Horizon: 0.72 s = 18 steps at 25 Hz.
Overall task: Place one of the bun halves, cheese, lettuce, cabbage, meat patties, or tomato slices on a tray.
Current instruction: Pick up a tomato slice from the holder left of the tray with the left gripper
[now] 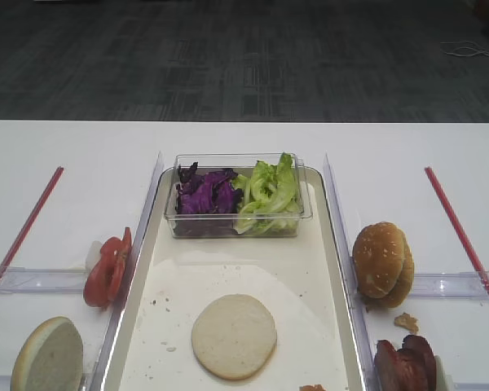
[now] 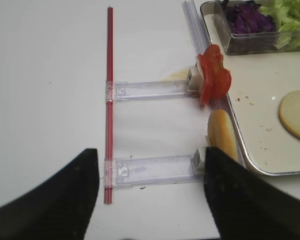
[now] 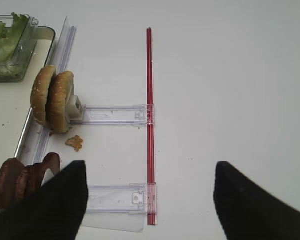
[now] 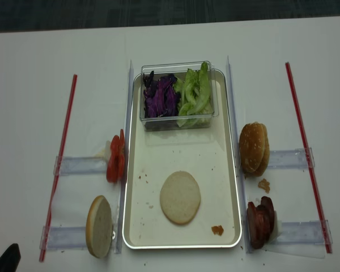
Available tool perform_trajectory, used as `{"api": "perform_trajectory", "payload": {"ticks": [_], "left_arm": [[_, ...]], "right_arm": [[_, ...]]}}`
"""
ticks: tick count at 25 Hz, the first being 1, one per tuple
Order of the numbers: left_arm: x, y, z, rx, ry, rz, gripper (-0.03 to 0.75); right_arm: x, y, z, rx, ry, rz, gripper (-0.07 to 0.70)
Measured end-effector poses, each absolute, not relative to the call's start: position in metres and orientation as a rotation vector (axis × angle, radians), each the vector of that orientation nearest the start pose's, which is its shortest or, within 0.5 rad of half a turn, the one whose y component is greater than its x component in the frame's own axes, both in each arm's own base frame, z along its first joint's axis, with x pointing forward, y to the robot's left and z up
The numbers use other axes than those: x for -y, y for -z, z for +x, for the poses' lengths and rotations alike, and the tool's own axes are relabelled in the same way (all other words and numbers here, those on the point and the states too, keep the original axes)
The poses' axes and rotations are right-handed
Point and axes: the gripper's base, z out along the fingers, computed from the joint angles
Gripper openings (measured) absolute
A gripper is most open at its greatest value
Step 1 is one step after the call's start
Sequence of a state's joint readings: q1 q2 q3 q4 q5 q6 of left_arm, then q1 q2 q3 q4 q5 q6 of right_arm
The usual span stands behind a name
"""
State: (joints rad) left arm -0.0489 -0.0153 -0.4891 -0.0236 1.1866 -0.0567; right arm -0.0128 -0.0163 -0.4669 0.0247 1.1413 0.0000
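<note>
A pale bun half (image 1: 234, 336) lies flat on the cream tray (image 1: 310, 269). At the tray's far end, a clear tub holds purple cabbage (image 1: 205, 194) and green lettuce (image 1: 269, 191). Tomato slices (image 2: 213, 75) and an upright bun half (image 2: 221, 136) stand left of the tray. Sesame bun halves (image 3: 52, 99) and meat patties (image 3: 20, 181) stand to its right. No cheese is in view. My left gripper (image 2: 150, 197) hangs open over the table beside the upright bun half. My right gripper (image 3: 149, 202) is open over bare table, right of the patties.
Red strips (image 4: 60, 158) (image 4: 306, 153) with clear plastic holders (image 2: 150, 90) (image 3: 112, 115) flank the tray. Small crumbs lie on the tray (image 4: 217, 229) and by the sesame buns (image 3: 74, 143). The table's far edge (image 1: 244, 121) meets dark floor.
</note>
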Motion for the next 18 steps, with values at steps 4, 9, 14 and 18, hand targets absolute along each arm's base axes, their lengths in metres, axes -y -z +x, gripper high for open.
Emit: {"api": "perform_trajectory", "payload": {"ticks": [4, 9, 14, 18], "left_arm": [[0.0016, -0.2643, -0.0119, -2.167, 0.092, -0.005, 0.429], [0.0016, -0.2643, -0.0119, -2.167, 0.092, -0.005, 0.429], [0.0016, -0.2643, -0.0119, -2.167, 0.092, -0.005, 0.429], [0.0016, -0.2643, -0.0119, -2.167, 0.092, -0.005, 0.429]], "right_arm": [[-0.0022, -0.2617, -0.0073, -2.142, -0.024, 0.011, 0.564], [-0.0022, -0.2617, -0.0073, -2.142, -0.024, 0.011, 0.564], [-0.0022, -0.2617, -0.0073, -2.142, -0.024, 0.011, 0.564], [-0.0022, -0.2617, -0.0073, -2.142, -0.024, 0.011, 0.564]]}}
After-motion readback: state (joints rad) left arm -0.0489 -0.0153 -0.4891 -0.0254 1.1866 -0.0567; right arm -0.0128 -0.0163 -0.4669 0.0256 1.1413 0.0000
